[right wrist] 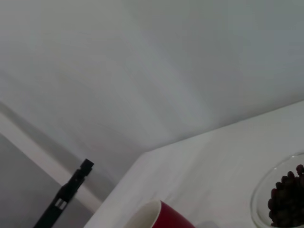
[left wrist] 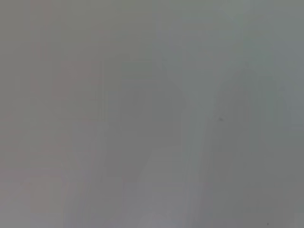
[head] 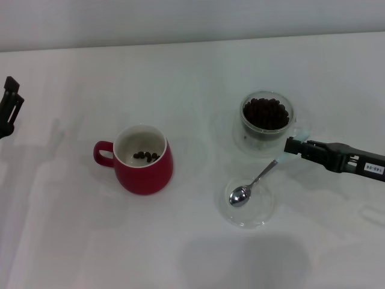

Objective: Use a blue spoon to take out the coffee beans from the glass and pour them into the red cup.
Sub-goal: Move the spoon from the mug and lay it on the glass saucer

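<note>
The white table (head: 192,78) carries three things that rest directly on it. The red cup (head: 144,168) stands left of the middle with its handle turned to the left, and the glass (head: 265,123) stands well apart from it, farther back on the right. Near the glass, on the front side, a flat clear round dish (head: 245,208) lies on the table.

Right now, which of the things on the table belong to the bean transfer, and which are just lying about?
Belongs to the job:
blue spoon, held at its handle by the right pincer
glass of coffee beans
red cup, a few beans already inside
clear round dish under the spoon's bowl

Just there:
left pincer, parked at the table's left edge
</note>
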Robot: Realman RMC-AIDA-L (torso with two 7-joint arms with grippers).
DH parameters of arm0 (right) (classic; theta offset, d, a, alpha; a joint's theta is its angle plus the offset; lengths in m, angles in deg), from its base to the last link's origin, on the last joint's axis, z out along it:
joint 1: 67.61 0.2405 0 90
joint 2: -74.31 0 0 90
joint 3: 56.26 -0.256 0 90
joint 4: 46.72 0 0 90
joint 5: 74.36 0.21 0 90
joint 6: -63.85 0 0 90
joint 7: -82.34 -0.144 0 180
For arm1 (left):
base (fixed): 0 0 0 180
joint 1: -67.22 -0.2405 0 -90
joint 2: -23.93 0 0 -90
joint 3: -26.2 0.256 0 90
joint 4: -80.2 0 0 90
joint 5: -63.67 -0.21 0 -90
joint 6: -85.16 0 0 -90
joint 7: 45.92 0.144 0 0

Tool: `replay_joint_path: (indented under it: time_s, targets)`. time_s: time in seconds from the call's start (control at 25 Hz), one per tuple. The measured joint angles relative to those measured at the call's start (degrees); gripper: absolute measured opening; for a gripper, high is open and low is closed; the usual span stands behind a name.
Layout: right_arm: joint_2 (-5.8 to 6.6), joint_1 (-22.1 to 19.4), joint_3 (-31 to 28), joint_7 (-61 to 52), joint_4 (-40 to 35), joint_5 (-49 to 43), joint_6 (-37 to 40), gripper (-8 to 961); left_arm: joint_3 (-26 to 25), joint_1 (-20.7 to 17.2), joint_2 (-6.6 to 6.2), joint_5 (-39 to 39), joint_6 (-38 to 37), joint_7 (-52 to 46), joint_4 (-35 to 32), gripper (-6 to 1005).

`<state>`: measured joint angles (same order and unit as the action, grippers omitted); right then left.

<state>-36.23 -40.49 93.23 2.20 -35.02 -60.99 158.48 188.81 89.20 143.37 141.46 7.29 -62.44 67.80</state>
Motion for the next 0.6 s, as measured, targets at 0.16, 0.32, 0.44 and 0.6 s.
replay_joint_path:
  time_s: [0.16,0.32,0.44,0.6]
  targets:
    - [-0.19,0.02,0.00,0.61,0.03,0.14,-2.17,157,0.08,-0.01,0.00,0.00,-0.07,0.00,0.14,846]
    - [-0.27,-0.14,0.87,1.19,-0.02,-0.09,-3.23,158,0.12,-0.01,0.00,0.00,-0.14,0.00,0.20,846]
    - [-0.68,-0.23,1.92,1.84,-0.05,-0.08,-4.26,159,0.15,-0.01,-0.04,0.00,-0.27,0.00,0.25,847]
    - [-0.91,-0.40,1.96,1.83,0.00,0.17,-5.34,160,0.16,-0.04,-0.08,0.00,-0.36,0.00,0.27,847]
